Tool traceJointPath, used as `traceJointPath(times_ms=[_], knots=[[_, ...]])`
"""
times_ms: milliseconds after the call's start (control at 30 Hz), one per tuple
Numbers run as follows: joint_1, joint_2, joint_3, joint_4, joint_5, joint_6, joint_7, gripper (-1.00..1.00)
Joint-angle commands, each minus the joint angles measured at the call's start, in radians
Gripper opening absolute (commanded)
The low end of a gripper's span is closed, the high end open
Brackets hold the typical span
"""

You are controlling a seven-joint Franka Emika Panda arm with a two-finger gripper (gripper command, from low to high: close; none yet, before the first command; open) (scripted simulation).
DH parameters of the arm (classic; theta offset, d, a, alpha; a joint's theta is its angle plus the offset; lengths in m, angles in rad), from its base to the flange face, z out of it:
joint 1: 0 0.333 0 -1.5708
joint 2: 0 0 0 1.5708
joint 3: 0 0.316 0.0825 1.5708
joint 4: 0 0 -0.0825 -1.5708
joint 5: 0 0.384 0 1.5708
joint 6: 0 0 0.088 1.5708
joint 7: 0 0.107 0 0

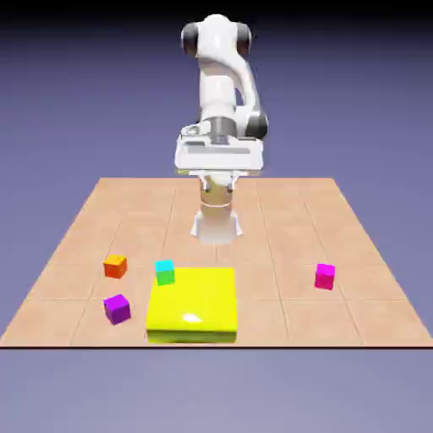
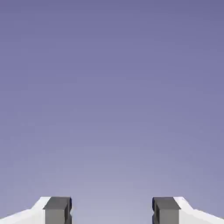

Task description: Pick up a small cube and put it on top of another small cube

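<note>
Though tiled, table (image 1: 279, 203) before violet backdrop (image 1: 68, 101).

I can't read any text, label, brand, number or sign in either view. The cubes and the flat block on the table have plain faces with no markings I can make out, the arm's white casing carries no legible logo, and the hand view gives me only the blank backdrop.
</note>
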Motion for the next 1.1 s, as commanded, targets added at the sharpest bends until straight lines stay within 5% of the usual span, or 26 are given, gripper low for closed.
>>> traceJointPath(times_ms=[0,700,1067], knots=[[-0.006,0.036,0.032,0.002,-0.030,0.006,0.001,0.00],[-0.120,0.774,0.683,0.050,-0.631,0.136,0.018,0.00],[0.242,0.879,0.335,0.108,-0.639,0.243,0.054,0.00]])
